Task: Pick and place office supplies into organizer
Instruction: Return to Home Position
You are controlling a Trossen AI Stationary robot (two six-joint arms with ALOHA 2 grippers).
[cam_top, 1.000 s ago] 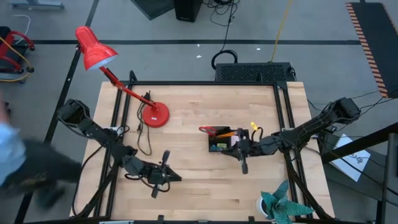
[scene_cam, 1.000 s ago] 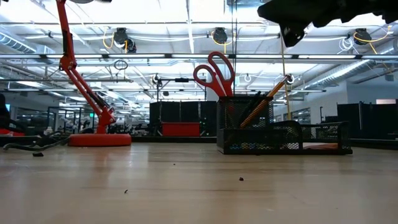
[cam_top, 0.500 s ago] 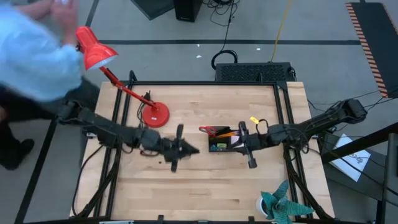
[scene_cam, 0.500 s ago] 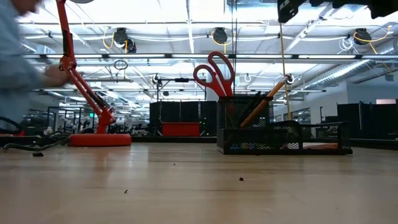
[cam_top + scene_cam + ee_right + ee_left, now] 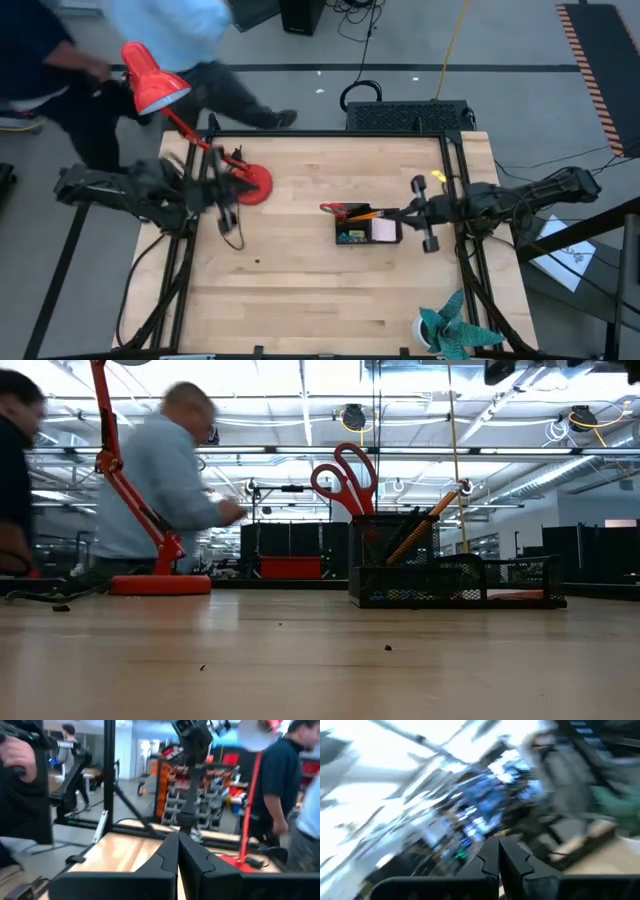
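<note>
The black organizer [image 5: 366,229] [image 5: 455,582] stands on the table right of centre. Red-handled scissors [image 5: 334,210] [image 5: 345,478] and an orange pencil [image 5: 366,214] [image 5: 430,520] stick up out of its tall compartment. A pale pink note pad [image 5: 384,230] lies in a low one. My right gripper [image 5: 405,212] [image 5: 177,847] hovers shut and empty just right of the organizer, pointing roughly level. My left gripper [image 5: 232,192] [image 5: 498,852] is shut and empty too, raised at the table's far left beside the lamp base.
A red desk lamp [image 5: 152,80] stands with its base [image 5: 252,185] [image 5: 160,584] at the far left. A teal leafy object [image 5: 450,332] sits at the near right edge. People [image 5: 180,40] [image 5: 165,480] move behind the table's far left. A black box [image 5: 410,115] lies beyond the far edge.
My left gripper, shut, swung from the near left of the table toward its middle, then rose and drew back to the far left by the lamp base, rolling as it went. My right gripper rose and pulled away from the organizer toward the right edge. People walked past behind the table's left.
</note>
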